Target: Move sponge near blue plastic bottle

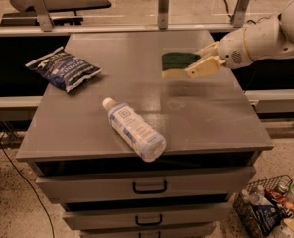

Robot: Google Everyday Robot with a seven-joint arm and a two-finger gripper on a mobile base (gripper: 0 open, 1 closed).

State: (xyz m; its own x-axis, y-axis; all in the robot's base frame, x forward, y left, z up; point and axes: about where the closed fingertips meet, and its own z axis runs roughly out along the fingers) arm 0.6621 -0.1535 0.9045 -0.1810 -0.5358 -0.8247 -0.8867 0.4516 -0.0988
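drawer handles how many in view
3: top drawer's handle, next drawer's handle, third drawer's handle partly in view; others may be out of view. The gripper holds the sponge over the table's far half.

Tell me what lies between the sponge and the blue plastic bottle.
Only bare tabletop, seen in the camera view. The end effector holds the sponge over the right rear; the blue plastic bottle lies front-centre.

We can read no words or numbers anywhere. The bottle (pixel 134 129) lying on the tabletop (pixel 211 118) wears a white label (pixel 128 122) with a small blue square and faint lines of print, too fine for us to make out. The dark blue chip bag (pixel 63 69) carries white lettering we cannot decipher either. The hand (pixel 192 63), over the tabletop's far right part and gripping the sponge (pixel 177 61), shows nothing legible.
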